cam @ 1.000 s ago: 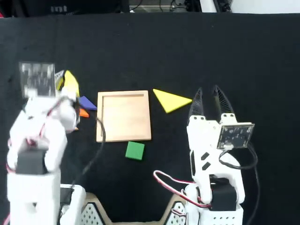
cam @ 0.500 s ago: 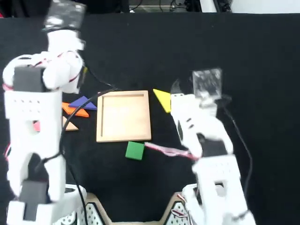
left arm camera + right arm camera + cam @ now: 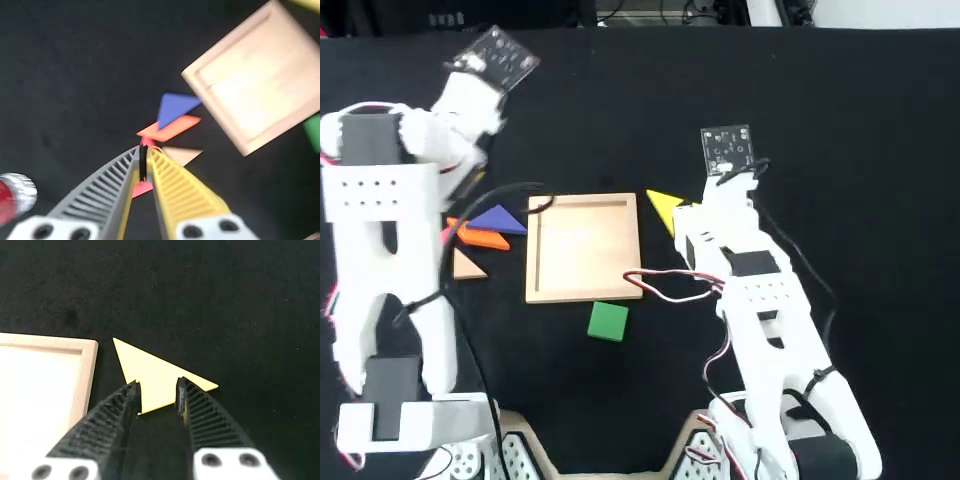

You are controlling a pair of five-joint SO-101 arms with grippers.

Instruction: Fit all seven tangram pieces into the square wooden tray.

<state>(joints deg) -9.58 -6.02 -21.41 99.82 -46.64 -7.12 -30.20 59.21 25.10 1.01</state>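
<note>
The square wooden tray (image 3: 585,250) lies with nothing in it at the table's middle. Just right of it is the yellow triangle (image 3: 663,205); my right gripper (image 3: 157,385) stands open over it, fingertips above its near edge. A green square (image 3: 608,321) lies in front of the tray. Left of the tray are a blue triangle (image 3: 500,217), an orange parallelogram (image 3: 480,237) and a tan triangle (image 3: 468,266). My left gripper (image 3: 144,150) hangs shut high above them, over a pink piece (image 3: 142,189), with nothing in it.
Black cloth covers the table. The left arm's cable (image 3: 515,190) curls past the tray's far left corner. A red and white cable (image 3: 665,283) from the right arm crosses the tray's near right corner. Open cloth lies to the far right and at the back.
The left arm has come down a little over the pieces at the left. The right arm has swung forward and left, bringing its open gripper over the yellow triangle.
</note>
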